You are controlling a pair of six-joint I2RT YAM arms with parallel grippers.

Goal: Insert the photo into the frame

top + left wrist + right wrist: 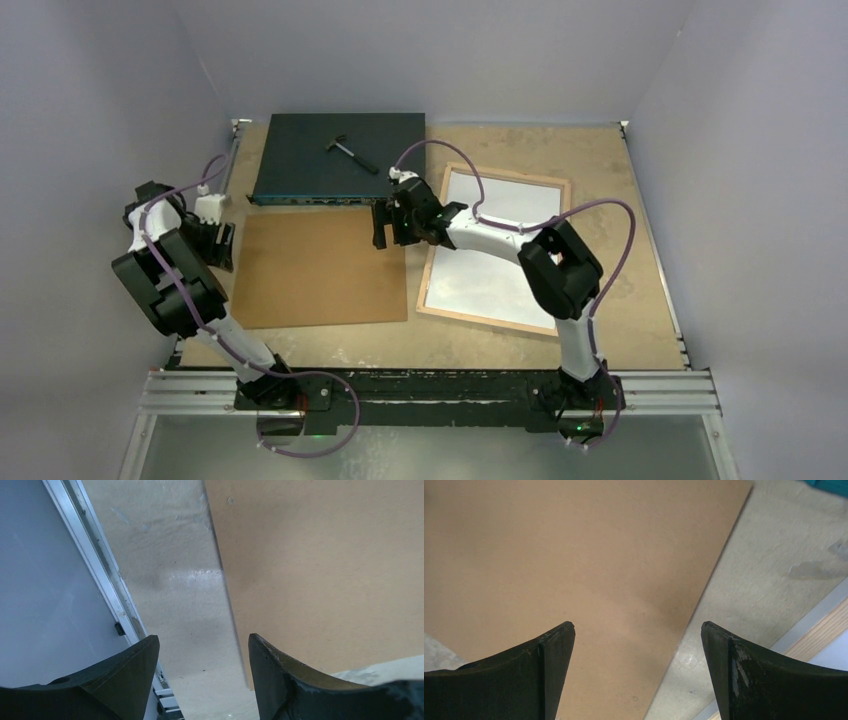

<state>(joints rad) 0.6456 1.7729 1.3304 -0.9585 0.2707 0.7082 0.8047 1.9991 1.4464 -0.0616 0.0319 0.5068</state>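
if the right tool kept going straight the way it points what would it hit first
Probably the brown board, near its edge: the right tool points down at it with open jaws. Depth is unclear, so how far off it is can't be told.

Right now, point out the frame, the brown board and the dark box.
frame [510, 174], top external view, far wooden rail.
brown board [315, 268], top external view, bare middle.
dark box [300, 160], top external view, bare top.
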